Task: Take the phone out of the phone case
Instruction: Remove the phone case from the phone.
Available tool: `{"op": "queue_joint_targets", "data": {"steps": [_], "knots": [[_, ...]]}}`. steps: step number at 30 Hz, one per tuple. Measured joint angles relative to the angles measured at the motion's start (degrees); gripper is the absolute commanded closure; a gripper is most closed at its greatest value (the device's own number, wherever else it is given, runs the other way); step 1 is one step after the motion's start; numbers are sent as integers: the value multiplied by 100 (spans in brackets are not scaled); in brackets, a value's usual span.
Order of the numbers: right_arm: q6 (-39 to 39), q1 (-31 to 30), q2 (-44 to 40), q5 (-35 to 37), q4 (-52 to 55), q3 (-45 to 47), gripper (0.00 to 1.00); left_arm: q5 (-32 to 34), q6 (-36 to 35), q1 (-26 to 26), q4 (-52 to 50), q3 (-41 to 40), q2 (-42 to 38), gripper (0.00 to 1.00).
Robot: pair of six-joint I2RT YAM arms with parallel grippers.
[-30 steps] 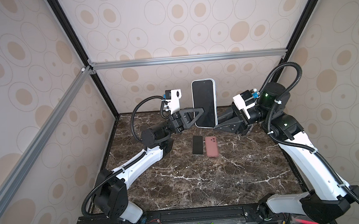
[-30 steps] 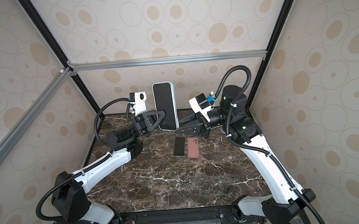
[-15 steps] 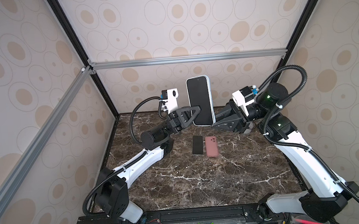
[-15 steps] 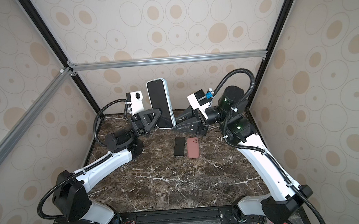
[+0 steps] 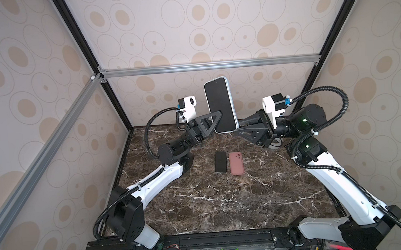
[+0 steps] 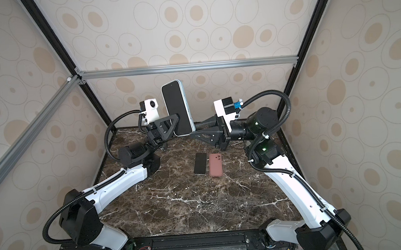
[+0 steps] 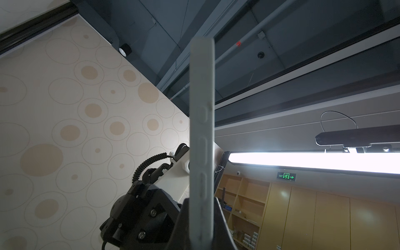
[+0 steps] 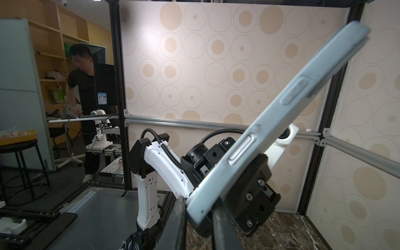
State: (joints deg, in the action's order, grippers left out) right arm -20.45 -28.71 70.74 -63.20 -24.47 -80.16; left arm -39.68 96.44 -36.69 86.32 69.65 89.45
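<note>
- Phone (image 5: 219, 105) — seated in a pale blue phone case (image 7: 201, 129), held upright in the air above the 12 o'clock edge of the table (image 5: 224, 201), with the screen facing the top views.
- Left gripper (image 5: 218, 116): pinching the phone front to back, low at its 8 o'clock.
- Right gripper (image 8: 199, 216): closed on the phone case at its 5 o'clock corner.
- Judged: the phone is rigid, slick and glass-fronted — breakable if dropped. The case looks soft and pliable.
- Best purchase: peel the case lip at a corner while clamping the phone across its faces.

Both arms are lifted, reaching inward toward each other; the left gripper (image 5: 219, 115) angles upward, jaws clamped tight, and the right gripper (image 5: 238, 128) holds its jaws narrowly parted.
</note>
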Motion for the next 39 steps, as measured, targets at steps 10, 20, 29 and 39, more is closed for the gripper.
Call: {"op": "queue_joint_targets", "data": {"steps": [10, 20, 29, 39], "knots": [[-848, -105, -2, 844, -1045, 474, 100, 396, 212, 33, 225, 92, 229, 100], [-1394, -214, 7, 1753, -1725, 844, 100, 645, 341, 66, 328, 179, 372, 100], [-1884, -289, -44, 2518, -2205, 1163, 97, 640, 328, 70, 245, 186, 444, 100], [-1032, -382, -960, 3676, -1086, 1996, 35, -811, -155, 177, -317, -597, 243, 100]]}}
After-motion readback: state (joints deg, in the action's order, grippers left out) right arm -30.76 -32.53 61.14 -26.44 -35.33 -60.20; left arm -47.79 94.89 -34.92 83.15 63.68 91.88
